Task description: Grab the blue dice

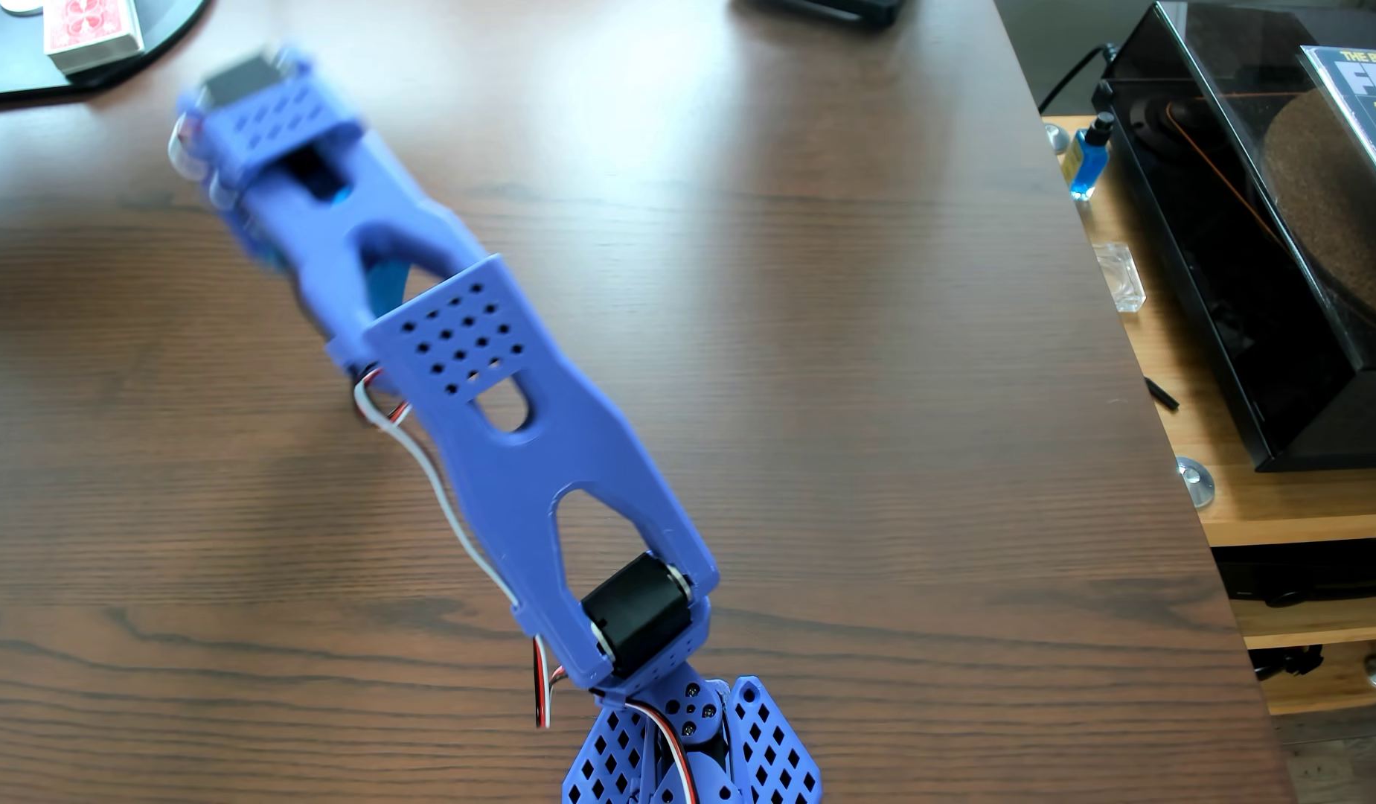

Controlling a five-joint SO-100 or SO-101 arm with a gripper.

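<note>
Other view, blurred blue arm (514, 433), jaws' state unclear, album cover (1357, 100) reading "THE BEST"

You could not find the blue dice anywhere in the other view. If it lay on the wooden bench (824, 309), the blurred blue arm (514, 433) stretching toward the upper left hid it.
</note>
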